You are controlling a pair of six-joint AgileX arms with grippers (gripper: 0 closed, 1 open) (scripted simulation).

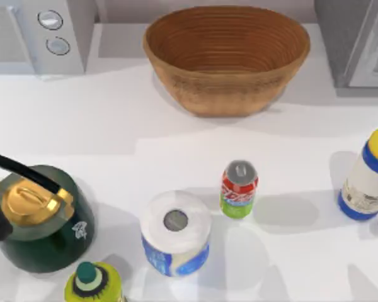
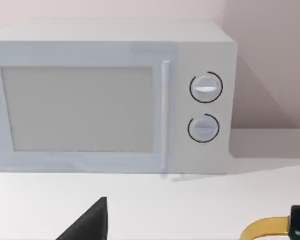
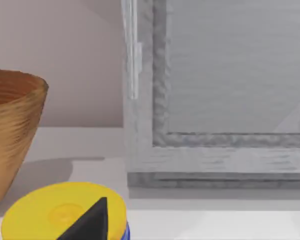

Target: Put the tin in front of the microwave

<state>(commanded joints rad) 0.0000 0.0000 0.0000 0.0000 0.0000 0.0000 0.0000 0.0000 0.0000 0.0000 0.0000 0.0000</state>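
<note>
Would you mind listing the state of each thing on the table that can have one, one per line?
tin: upright, on the table beside the paper roll, not gripped.
microwave: door shut.
paper roll: standing on end.
jar: upright, yellow cap on.
kettle: upright, gold lid on.
basket: upright, nothing inside.
green-capped bottle: upright, capped.

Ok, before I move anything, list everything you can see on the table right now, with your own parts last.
tin: 1, silver top, red and green bands, upright mid-table, right of the paper roll.
microwave: 1, light grey-white, back left.
basket: 1, brown woven, back centre.
paper roll: 1, blue and white, front centre.
kettle: 1, dark green, gold lid, front left.
jar: 1, white, yellow cap, right edge.
bottle: 1, yellow-green, front edge.
grey appliance: 1, back right.
left end effector: dark fingertip facing the microwave.
right end effector: dark fingertip above the jar.
</note>
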